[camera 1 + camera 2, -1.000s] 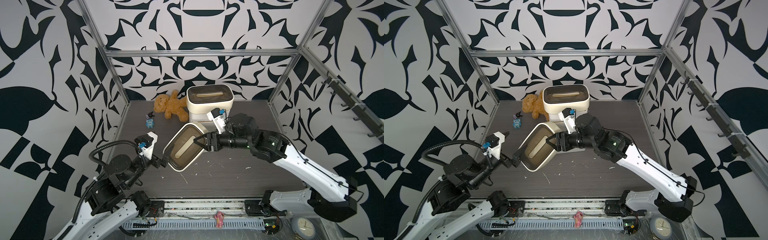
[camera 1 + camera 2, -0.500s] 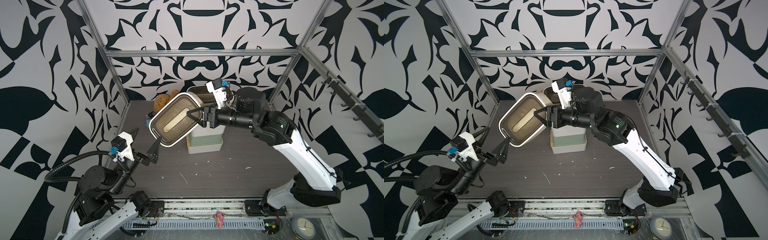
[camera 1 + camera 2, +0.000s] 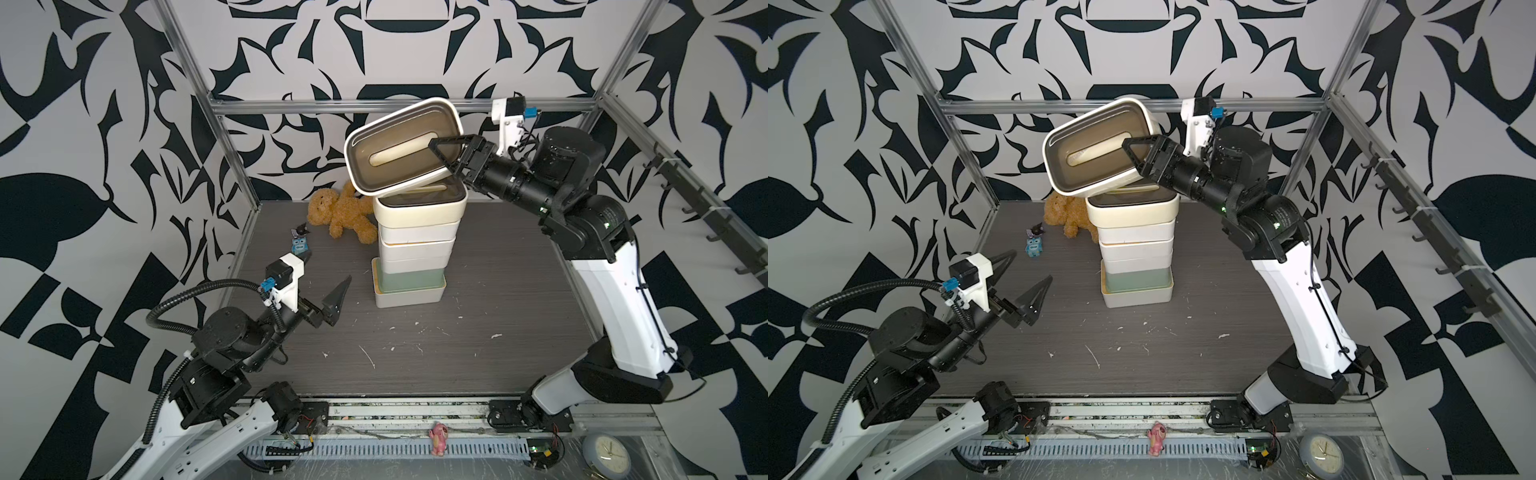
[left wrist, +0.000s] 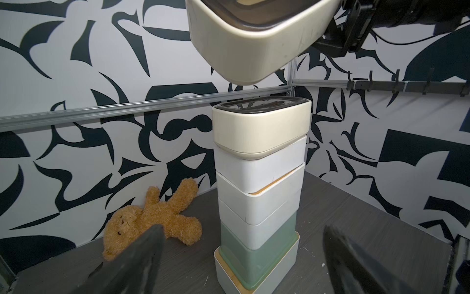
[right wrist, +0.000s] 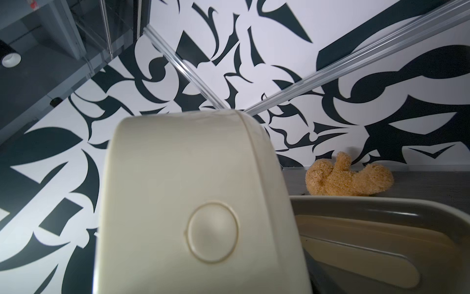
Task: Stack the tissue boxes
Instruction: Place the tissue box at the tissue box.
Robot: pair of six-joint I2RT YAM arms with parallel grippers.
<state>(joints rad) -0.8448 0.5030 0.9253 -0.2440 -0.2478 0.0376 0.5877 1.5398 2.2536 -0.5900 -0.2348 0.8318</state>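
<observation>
- On the left of the table (image 3: 415, 353) we see the left gripper (image 3: 1031, 267), high over the surface, with its jaws spread wide and nothing between them.
- Toward the back wall a brown teddy bear (image 3: 340, 212) lies near the stack.
- At the middle stands the stack (image 3: 415, 249) of six tissue boxes: white at the bottom, then green, three white, one cream.
- Above its top, not touching, hangs the tilted cream box (image 3: 399, 149).
- From the right, the right gripper (image 3: 446, 158) pinches this box at one end.
</observation>
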